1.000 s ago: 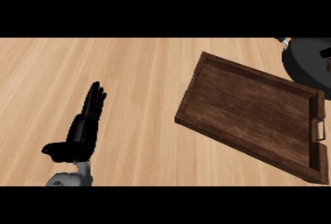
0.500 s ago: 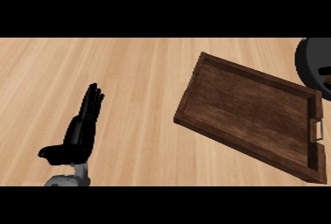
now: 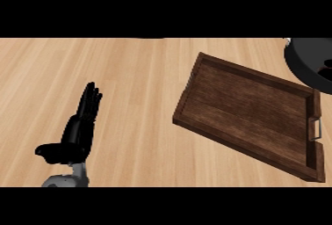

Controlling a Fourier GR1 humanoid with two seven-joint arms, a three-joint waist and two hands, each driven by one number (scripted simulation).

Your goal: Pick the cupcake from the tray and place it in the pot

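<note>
The wooden tray [image 3: 194,94] lies tilted at the centre right, and its dark floor is bare; no cupcake shows on it. The black pot [image 3: 304,61] is cut off by the upper right corner. At the right edge, inside the pot, sits a small dark shape with a brownish fleck [image 3: 323,66]; I cannot tell what it is. My left hand [image 3: 76,132] rests at the lower left, open, fingers straight and pointing up, well left of the tray and holding nothing. My right hand shows nowhere.
The light wooden counter [image 3: 130,66] spreads left of and above the tray. A metal handle [image 3: 318,129] sits on the tray's right rim.
The dark outline of the pot at the upper right has shifted slightly along the edge. The tray and my left hand stay where they were.
</note>
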